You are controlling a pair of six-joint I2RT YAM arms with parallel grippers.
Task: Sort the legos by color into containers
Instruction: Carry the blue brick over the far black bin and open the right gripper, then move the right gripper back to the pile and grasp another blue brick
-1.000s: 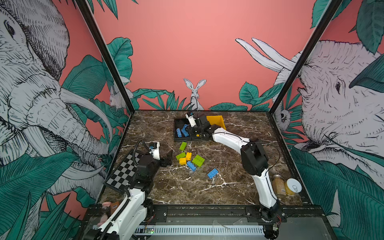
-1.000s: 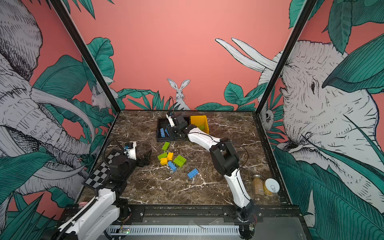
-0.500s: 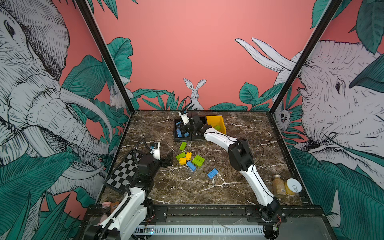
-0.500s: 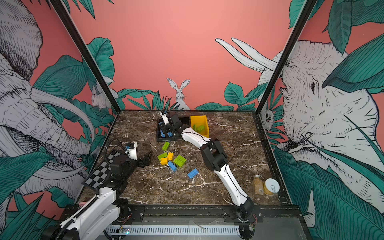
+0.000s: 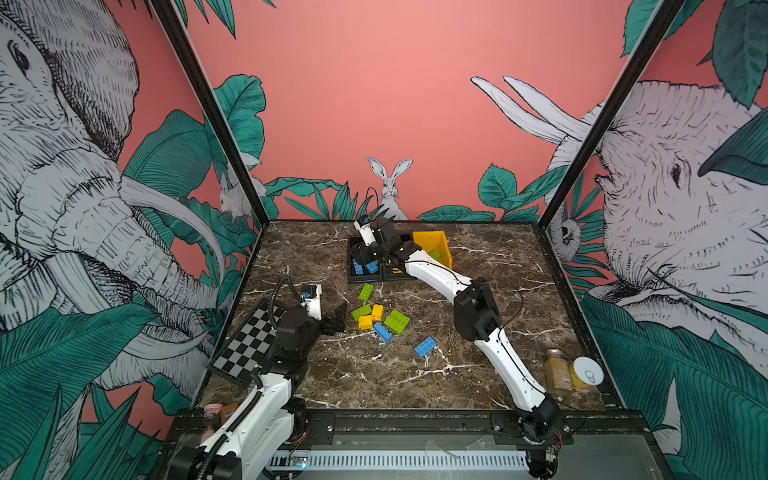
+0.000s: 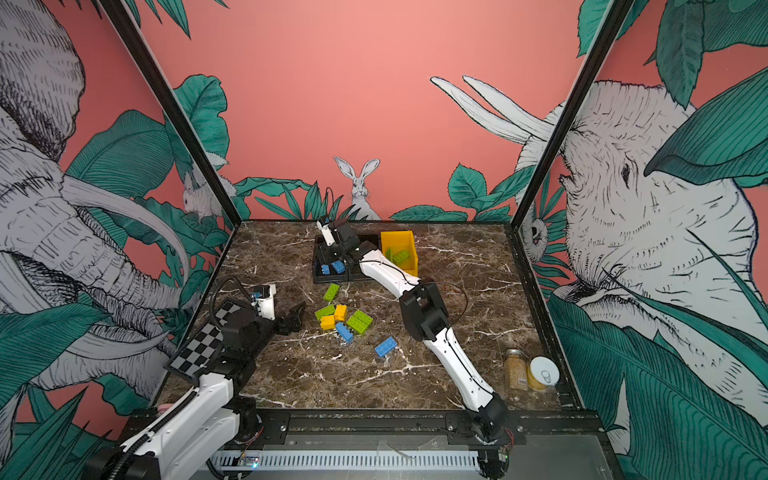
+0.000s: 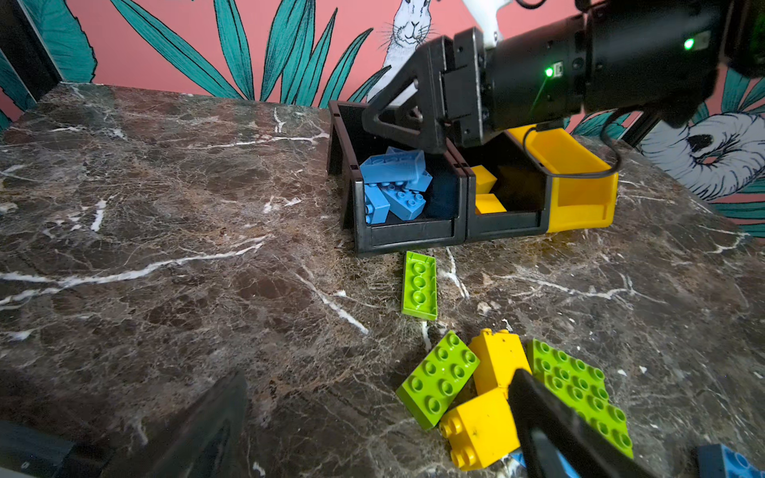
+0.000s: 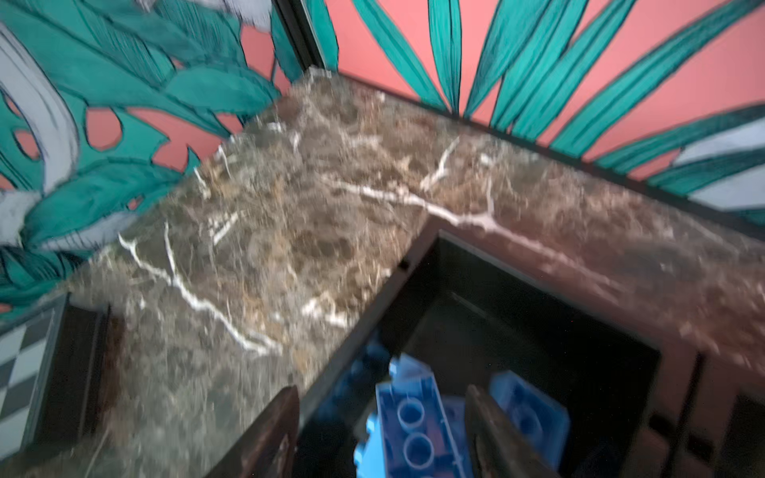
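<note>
My right wrist view is all blurry. The blue brick [image 8: 414,430] between the fingers of the right claw [image 8: 381,393] runs off the edge, and I can't tell if a finger touches it. In both top views that claw's tips are too small to see. The fingers of the left claw [image 7: 381,397] are cut off, and one hides part of a yellow brick [image 7: 480,430].

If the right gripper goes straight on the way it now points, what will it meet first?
Most likely the blue Lego bricks piled in the black plastic bin: the right gripper points down into it, one brick between its open fingers. Depth is unclear.
</note>
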